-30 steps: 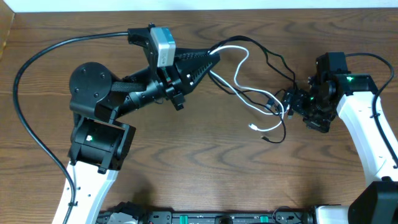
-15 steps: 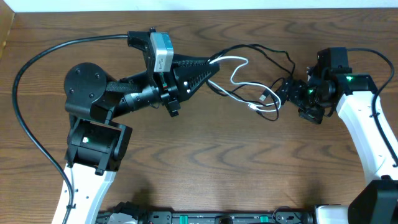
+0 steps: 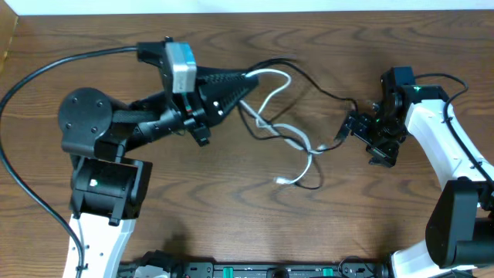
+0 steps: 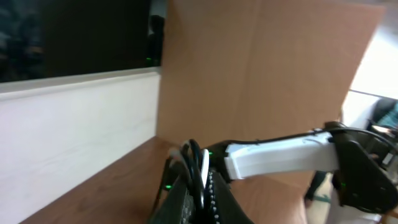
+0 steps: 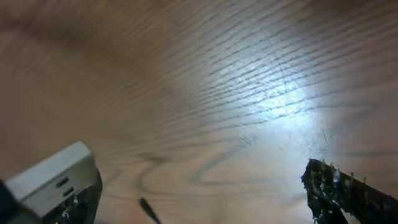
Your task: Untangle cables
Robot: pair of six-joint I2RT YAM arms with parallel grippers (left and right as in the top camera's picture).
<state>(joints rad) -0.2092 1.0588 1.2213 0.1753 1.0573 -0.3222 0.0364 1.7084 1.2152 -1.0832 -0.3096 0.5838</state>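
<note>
**Cords in a tangle.** Two thin cables point(image 3: 262, 122) hang above the middle of a dark wooden table point(image 3: 386, 232), between two robot arms seen from overhead.

The left gripper point(image 3: 248, 78), its long black jaws pressed together, pinches both cords at their upper left end. The left wrist camera shows a white strand and a black strand side by side in the nip.

From that grip the white cord point(image 3: 299, 141) swings right in a rounded loop and doubles back to a tight bend below the jaws. It then runs down and to the right in a shallow wave. It ends in a small pale plug point(image 3: 282, 181) hanging above the wood near the table's centre.

The black cord point(image 3: 328, 94) leaves the same grip higher up and arcs over the white loop. It trails right in a long loose line to the right gripper point(image 3: 359, 133); whether it touches that gripper cannot be told from above. A second black strand drops from below the left jaws and crosses the white cord at the tight bend. It follows just beside the white cord and closes in a narrow loop near the pale plug. The cords cross in several places and are not separated.

The right gripper sits at the table's right side, jaws spread wide. Its wrist camera shows wood grain and a dark cord tip between the two fingertips point(image 5: 62, 186).
</note>
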